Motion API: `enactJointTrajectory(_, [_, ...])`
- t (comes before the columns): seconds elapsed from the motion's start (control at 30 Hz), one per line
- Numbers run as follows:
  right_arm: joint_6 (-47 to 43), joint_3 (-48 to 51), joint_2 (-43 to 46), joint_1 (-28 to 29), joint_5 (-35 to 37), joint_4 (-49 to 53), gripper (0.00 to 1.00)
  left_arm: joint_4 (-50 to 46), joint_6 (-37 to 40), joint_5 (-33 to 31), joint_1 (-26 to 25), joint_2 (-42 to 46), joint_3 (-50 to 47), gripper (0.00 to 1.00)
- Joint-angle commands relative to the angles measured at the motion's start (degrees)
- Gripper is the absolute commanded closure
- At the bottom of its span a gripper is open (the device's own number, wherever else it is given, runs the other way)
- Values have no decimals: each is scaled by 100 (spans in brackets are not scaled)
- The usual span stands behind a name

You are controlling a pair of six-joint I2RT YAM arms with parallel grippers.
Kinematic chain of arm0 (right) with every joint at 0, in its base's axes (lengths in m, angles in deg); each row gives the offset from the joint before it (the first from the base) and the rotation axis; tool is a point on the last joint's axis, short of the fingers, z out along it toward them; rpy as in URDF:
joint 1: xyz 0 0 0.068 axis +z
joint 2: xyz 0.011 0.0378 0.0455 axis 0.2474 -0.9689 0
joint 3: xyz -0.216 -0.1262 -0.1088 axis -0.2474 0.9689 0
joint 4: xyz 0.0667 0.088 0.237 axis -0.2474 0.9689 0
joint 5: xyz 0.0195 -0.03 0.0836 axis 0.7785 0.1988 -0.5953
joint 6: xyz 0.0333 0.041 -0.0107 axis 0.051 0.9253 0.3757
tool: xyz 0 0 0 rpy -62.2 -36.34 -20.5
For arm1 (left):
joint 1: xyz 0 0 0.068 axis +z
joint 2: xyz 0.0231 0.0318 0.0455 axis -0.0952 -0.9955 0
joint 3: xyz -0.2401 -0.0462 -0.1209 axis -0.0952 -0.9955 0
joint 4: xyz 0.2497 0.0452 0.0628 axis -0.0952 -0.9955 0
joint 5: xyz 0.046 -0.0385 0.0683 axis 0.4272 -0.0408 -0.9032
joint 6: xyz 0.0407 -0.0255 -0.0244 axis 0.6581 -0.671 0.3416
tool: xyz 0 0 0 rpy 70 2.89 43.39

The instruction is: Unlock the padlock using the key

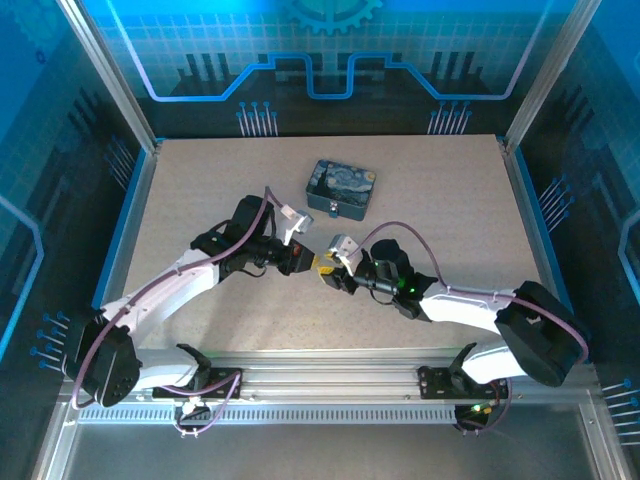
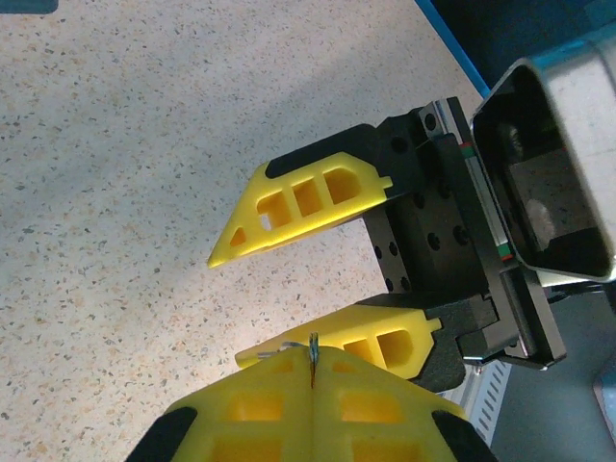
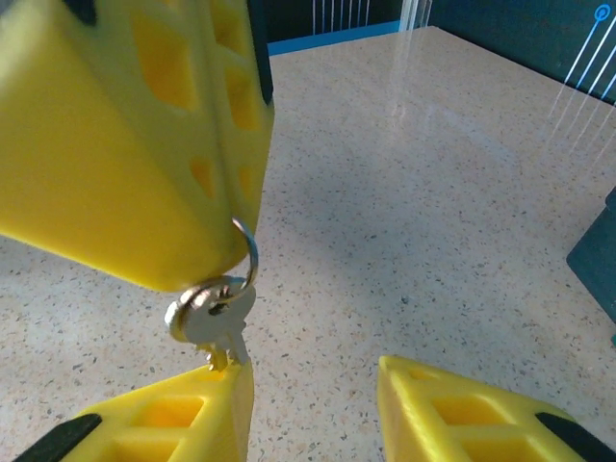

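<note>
While my left fingers (image 3: 226, 207) are pressed together on a thin silvery wire ring (image 3: 252, 252), the small pale-metal key (image 3: 217, 322) hangs from that ring above the speckled beige desk (image 3: 433, 192). Its blade points down, and its tip touches the tip of one of my right fingers (image 3: 229, 385), which stand apart below it. I judge this to be the handover: the key needs a firm hold on its round flat head before it can meet any lock. To do it well, I should bring the open right pair up so the head sits flat between the pads with the blade sticking out. I should close slowly, since a dangling key swings at a nudge. Only once that hold is firm should the left pair let the ring go. The dark-blue rectangular tin (image 1: 340, 188) with the swirly painting lies well apart, farther back.
</note>
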Motion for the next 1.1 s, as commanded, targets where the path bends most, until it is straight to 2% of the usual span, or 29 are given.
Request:
enactJointTrajectory(0.0, [-91,-24,130,81,58,-235,62,-114,-43,217,35,92,121,100])
enactJointTrajectory(0.4, [-190,-6,213,82,169,-236,67,-170,-14,227,51,97,109,100])
enactJointTrajectory(0.63, [-418,-6,316,128,-45,-129,87,-141,8,237,93,92,58,100])
enactJointTrajectory(0.77, [-617,-34,354,202,89,56,93,-42,-57,228,111,146,-14,100])
enactJointTrajectory(0.9, [-884,-82,385,319,580,312,98,91,-191,176,133,278,-83,100])
enactJointTrajectory(0.93, [-961,-114,394,338,714,424,99,120,-252,161,144,334,-95,95])
enactJointTrajectory(1.0, [-1143,-178,421,409,1049,597,100,170,-441,45,172,430,-141,71])
enactJointTrajectory(1.07, [-1292,-269,411,457,1346,824,100,212,-788,-210,203,550,-181,57])
